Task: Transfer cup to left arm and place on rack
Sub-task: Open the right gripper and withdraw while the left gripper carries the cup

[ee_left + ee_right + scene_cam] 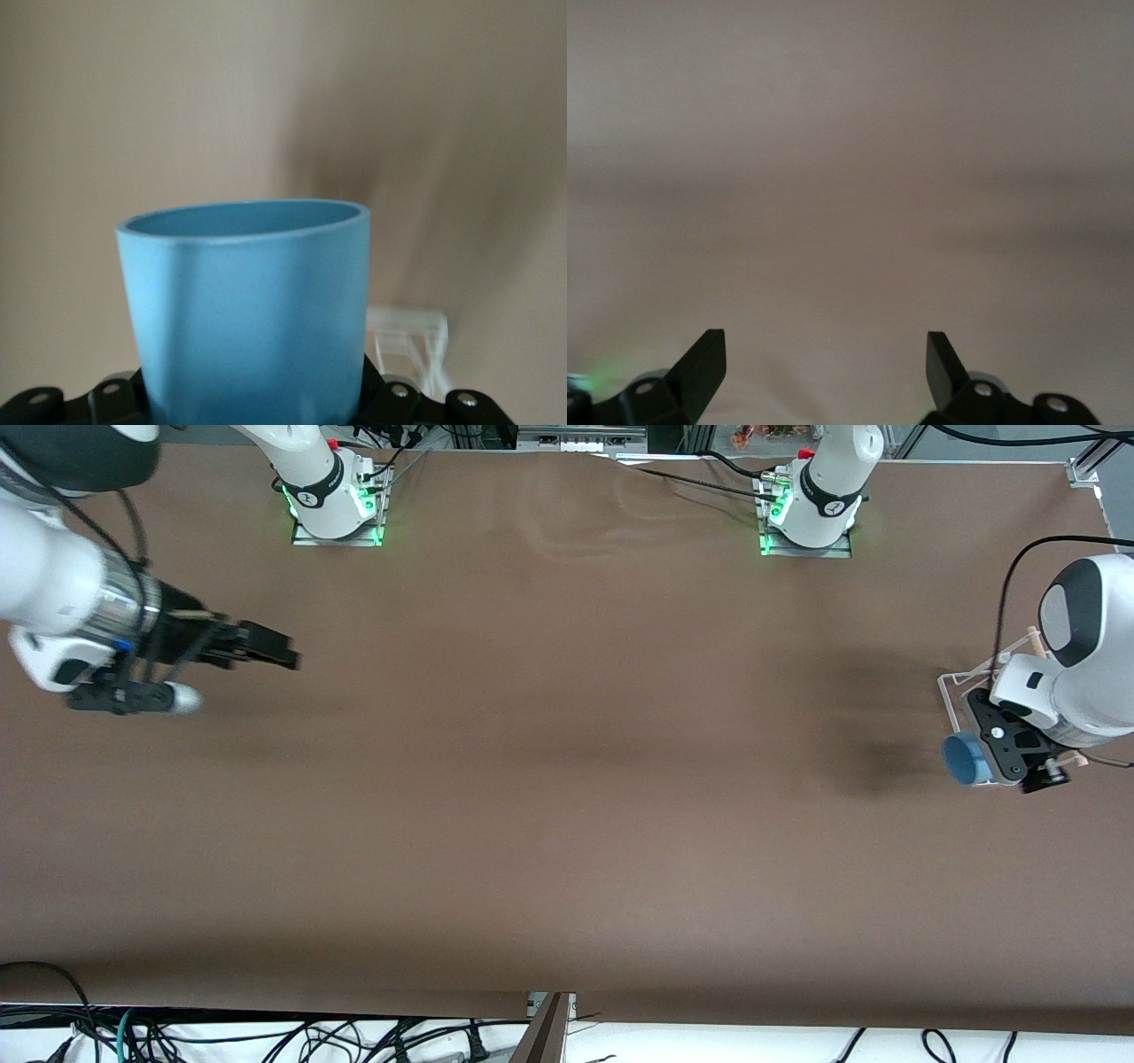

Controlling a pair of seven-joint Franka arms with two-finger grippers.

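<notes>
The light-blue cup [964,760] is held in my left gripper [982,760], which is shut on it, tipped on its side with its mouth toward the right arm's end of the table. It sits over the edge of the white wire rack [952,691], most of which my left arm hides. In the left wrist view the cup [248,310] fills the space between the jaws of the left gripper [252,394], and a corner of the rack [412,341] shows beside it. My right gripper [282,653] is open and empty above the table at the right arm's end; it shows in the right wrist view [824,359] too.
The brown table cover [567,779] stretches between the two arms. The rack's wooden dowel [1033,639] sticks out beside my left arm. Cables hang along the table edge nearest the front camera.
</notes>
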